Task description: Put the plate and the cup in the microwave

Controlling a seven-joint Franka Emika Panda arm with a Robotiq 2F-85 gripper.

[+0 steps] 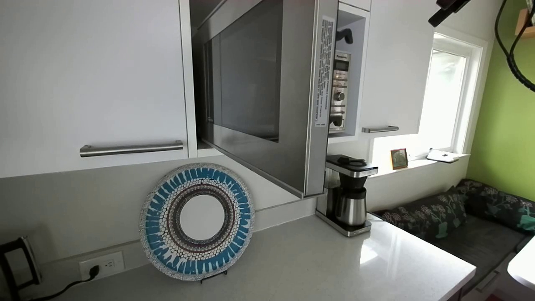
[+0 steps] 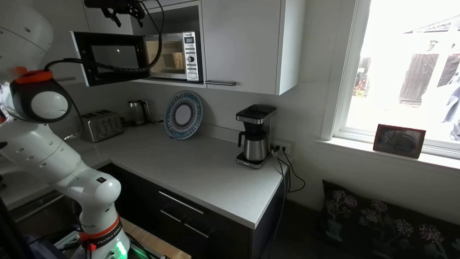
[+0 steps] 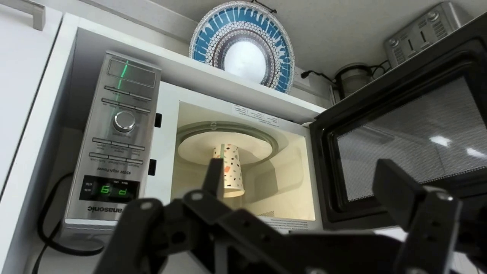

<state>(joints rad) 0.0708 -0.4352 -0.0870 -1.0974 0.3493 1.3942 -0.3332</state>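
Observation:
The microwave point(image 2: 191, 55) sits in a wall cabinet, its dark-windowed door point(image 1: 250, 79) swung wide. Inside, seen upside down in the wrist view, a white round plate point(image 3: 194, 146) lies on the turntable. On that plate stands a pale cup point(image 3: 233, 167) with coloured specks, upright; it also shows in an exterior view point(image 2: 178, 60). My gripper point(image 3: 302, 179) is in front of the microwave opening, fingers wide apart with nothing between them. One finger point(image 3: 214, 177) covers part of the cup in the wrist view, the other lies in front of the door; neither visibly touches anything.
A blue-patterned round plate point(image 1: 161, 228) leans against the wall on the counter point(image 2: 201, 162). A coffee maker point(image 2: 256, 144), toaster point(image 2: 102, 126) and kettle point(image 2: 136, 111) stand along it. The arm's black cable point(image 2: 107, 66) loops in front of the door.

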